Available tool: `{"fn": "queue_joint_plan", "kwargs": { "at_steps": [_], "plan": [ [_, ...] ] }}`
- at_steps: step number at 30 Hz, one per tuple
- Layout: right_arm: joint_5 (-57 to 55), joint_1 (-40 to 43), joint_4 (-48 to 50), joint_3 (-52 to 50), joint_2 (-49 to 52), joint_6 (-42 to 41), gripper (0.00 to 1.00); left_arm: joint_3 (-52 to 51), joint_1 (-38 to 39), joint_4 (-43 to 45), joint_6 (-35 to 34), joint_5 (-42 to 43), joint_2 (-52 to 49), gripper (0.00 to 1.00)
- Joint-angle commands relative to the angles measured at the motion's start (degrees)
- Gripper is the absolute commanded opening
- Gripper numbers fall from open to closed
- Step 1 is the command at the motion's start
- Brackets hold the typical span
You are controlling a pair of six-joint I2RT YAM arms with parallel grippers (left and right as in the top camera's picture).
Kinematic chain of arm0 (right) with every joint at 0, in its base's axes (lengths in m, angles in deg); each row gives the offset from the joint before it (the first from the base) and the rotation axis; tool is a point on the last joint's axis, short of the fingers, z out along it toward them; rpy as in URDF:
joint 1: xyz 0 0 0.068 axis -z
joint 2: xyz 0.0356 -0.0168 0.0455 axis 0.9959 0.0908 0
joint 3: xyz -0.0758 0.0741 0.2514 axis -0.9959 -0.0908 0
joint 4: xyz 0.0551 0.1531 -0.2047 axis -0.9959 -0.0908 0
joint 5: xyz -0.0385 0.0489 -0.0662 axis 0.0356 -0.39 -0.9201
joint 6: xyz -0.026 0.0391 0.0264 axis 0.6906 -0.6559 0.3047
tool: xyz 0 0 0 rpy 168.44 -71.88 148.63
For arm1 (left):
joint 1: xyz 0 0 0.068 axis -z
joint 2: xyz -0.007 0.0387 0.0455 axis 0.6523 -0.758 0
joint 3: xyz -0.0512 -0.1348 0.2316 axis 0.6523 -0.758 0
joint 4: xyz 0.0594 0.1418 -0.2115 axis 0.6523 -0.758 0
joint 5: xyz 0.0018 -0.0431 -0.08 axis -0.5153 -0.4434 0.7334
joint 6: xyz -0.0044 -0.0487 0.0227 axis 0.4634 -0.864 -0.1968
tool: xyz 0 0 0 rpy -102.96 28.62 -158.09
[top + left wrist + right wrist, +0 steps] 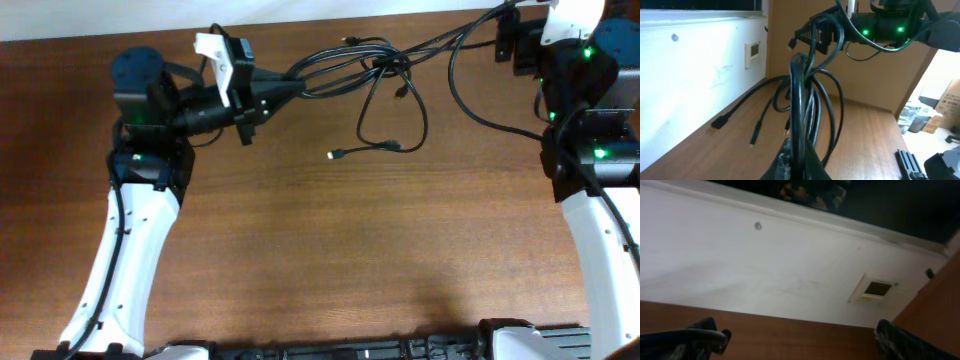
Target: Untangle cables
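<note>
The cables [385,65] are thin black cords, knotted near the table's back edge. Loose ends trail toward a small plug [333,155], and one long strand [480,110] curves to the right arm. My left gripper [292,85] points right and is shut on a bunch of these cables. In the left wrist view the strands [802,100] rise straight out of the closed left gripper [800,157] toward the right arm. My right gripper [508,32] is at the back right beside the cables' far end. In its own view the right gripper [800,335] is wide open with nothing between the fingers.
A white wall with a small wall plate [875,287] runs behind the wooden table [330,250]. A black rail [400,348] lies along the front edge. Boxes [947,100] stand off the table's right side.
</note>
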State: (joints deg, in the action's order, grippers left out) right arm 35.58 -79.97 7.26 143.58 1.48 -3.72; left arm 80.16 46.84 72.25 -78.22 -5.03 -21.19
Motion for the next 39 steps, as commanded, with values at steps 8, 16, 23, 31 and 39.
{"fn": "queue_joint_plan", "kwargs": {
  "at_steps": [8,16,23,31,39],
  "plan": [
    [8.02,11.69,-5.14,0.81,-0.13,-7.17,0.99,-0.09,-6.25,-0.15,-0.04,1.75,0.87,0.00],
    [30.08,11.69,-7.04,0.81,-0.13,-7.15,0.99,-0.09,3.17,0.61,5.03,1.40,0.87,0.00],
    [34.23,11.69,-7.48,0.81,-0.13,-7.15,0.99,-0.09,6.67,3.85,5.35,0.42,0.85,0.00],
    [38.93,11.72,-18.62,0.81,-0.13,-20.81,0.99,-0.09,6.73,11.43,5.25,-1.95,0.85,0.00],
    [48.65,11.67,-22.43,0.81,1.84,-34.07,0.99,-0.09,6.73,28.48,-12.44,-6.49,0.87,0.00]
  ]
}}
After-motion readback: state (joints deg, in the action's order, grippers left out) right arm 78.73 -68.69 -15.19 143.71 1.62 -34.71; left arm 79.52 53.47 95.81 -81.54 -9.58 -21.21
